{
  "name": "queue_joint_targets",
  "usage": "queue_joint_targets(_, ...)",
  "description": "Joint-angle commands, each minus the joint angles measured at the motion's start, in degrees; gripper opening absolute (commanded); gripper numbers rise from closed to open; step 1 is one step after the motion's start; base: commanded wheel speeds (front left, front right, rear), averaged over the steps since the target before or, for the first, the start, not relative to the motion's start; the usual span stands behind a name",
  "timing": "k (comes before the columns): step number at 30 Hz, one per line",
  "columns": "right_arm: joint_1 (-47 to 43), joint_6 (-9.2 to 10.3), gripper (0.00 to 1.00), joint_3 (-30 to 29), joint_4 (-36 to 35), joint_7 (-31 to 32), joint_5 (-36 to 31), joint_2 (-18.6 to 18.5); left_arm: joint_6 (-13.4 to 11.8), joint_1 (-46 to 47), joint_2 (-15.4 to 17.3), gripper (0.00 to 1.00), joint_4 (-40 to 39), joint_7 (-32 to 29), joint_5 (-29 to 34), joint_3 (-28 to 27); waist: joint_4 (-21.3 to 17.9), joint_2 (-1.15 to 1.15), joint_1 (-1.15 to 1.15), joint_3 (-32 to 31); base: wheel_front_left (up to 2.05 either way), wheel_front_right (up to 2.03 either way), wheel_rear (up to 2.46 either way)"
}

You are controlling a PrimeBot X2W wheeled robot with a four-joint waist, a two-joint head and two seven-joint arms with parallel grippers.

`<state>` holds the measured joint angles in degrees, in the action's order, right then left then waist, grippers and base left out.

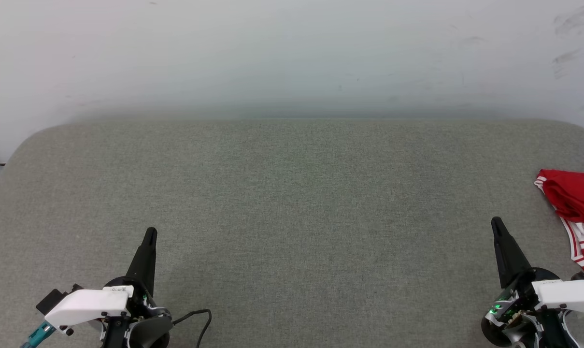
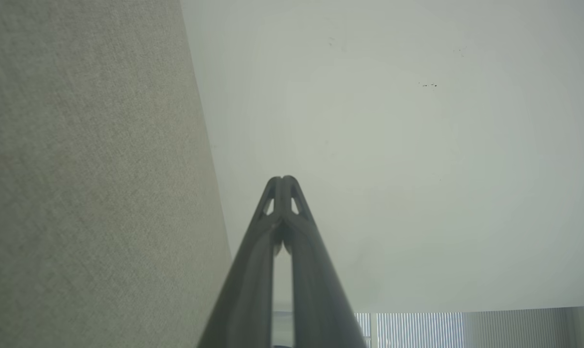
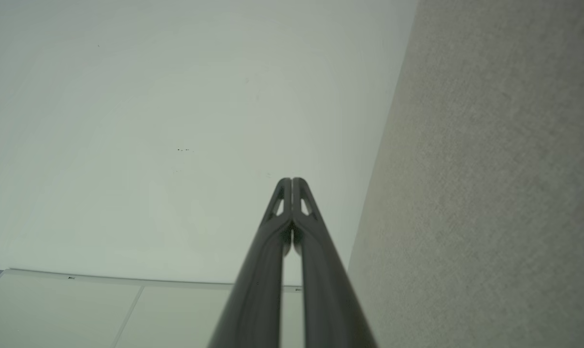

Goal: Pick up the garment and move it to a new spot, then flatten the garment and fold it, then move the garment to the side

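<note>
Just right of the right pincer [image 1: 496, 223], closed empty like the left pincer [image 1: 150, 232], lies the garment [image 1: 574, 198].

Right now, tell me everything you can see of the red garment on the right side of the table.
The garment is soft-looking red cloth with white-and-red striped trim along its edges. It lies crumpled in a loose heap, not flattened, at the right edge of the grey fabric-covered table, and the head view's border cuts part of it off. It rests on the table. The shut right pincer points up to its left, its tip apart from the cloth.
</note>
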<state>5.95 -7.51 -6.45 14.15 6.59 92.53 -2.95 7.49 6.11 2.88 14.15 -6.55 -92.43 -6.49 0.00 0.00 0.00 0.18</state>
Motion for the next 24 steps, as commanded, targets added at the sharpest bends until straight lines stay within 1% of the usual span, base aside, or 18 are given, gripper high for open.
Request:
queue_joint_targets(1, 0.78, 0.04, 0.0, 0.02, 0.05, 0.02, -0.25, 0.18, -0.01, 0.42, -0.09, 0.0, -0.03, -0.08, 0.06, -0.14, 0.0, 0.0, 0.0, 0.0, 0.0, 0.0, 0.0)
queue_joint_targets(24, 0.78, 0.04, 0.0, 0.04, 0.04, 0.02, -0.25, 0.19, -0.01, 0.42, -0.09, 0.0, -0.03, -0.08, 0.06, -0.13, 0.0, 0.0, 0.0, 0.0, 0.0, 0.0, 0.0)
